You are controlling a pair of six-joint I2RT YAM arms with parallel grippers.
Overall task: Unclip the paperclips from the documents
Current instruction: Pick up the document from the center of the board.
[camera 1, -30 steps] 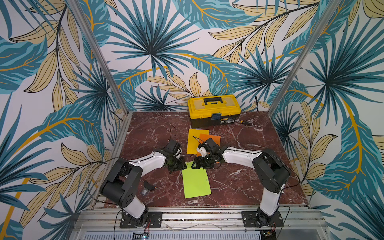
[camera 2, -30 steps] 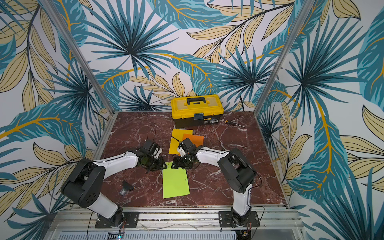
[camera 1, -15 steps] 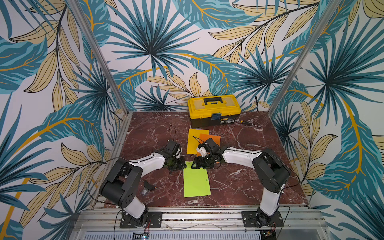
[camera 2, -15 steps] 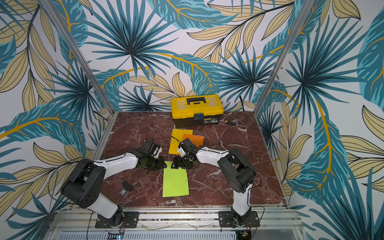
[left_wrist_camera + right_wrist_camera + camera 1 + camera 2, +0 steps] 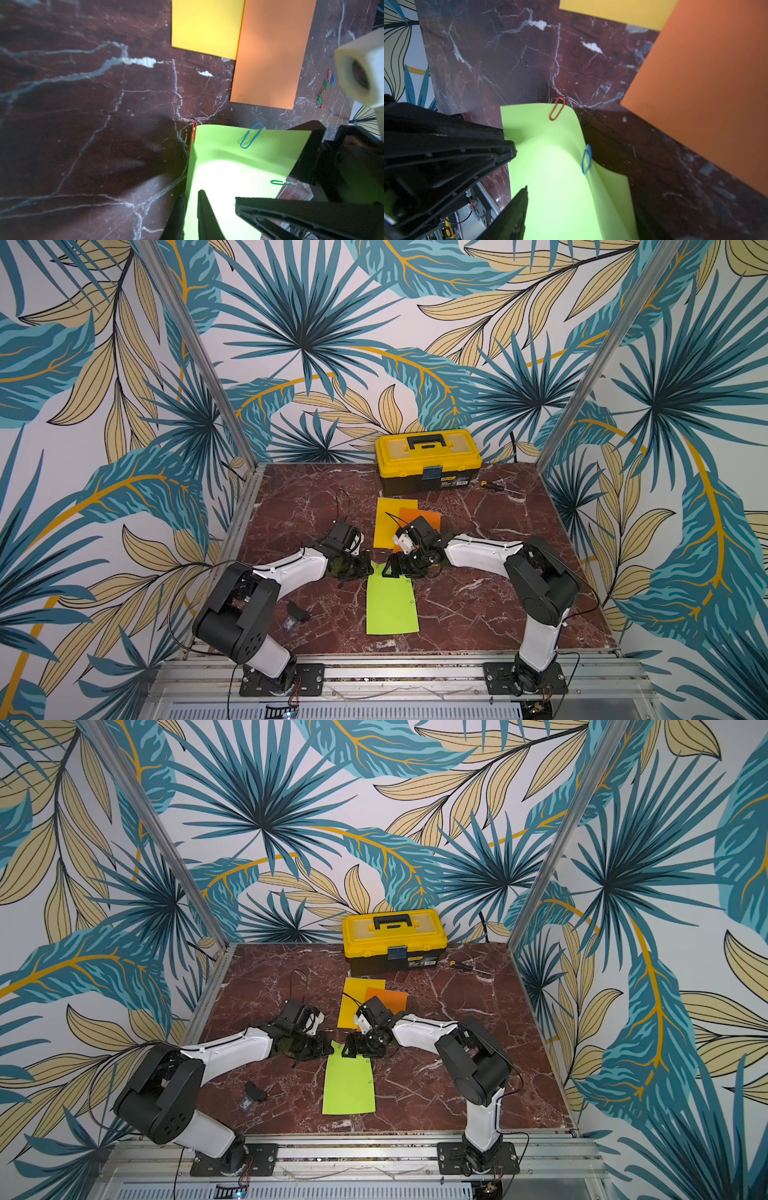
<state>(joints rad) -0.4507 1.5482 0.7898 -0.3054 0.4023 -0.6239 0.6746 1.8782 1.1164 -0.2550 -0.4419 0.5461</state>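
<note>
Both top views: lime sheet [image 5: 390,605] lies lengthwise front-to-back; left gripper [image 5: 368,568] pinches it, right gripper [image 5: 389,568] gapes.

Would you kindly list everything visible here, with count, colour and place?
lime green sheet: one, lime green, front centre, far end lifted.
yellow sheet: one, yellow, behind it.
orange sheet: one, orange, overlapping yellow sheet.
clipped paperclips: three, red, blue, green, on lime green sheet.
loose paperclips: small pile, mixed colours, beside orange sheet.
toolbox: one, yellow and black, table back.
screwdriver: one, yellow-handled, beside toolbox.
small object: one, black, near left arm.
table: one, red-brown marble.
left gripper: black, pinching lime green sheet.
right gripper: black, open, same sheet.
</note>
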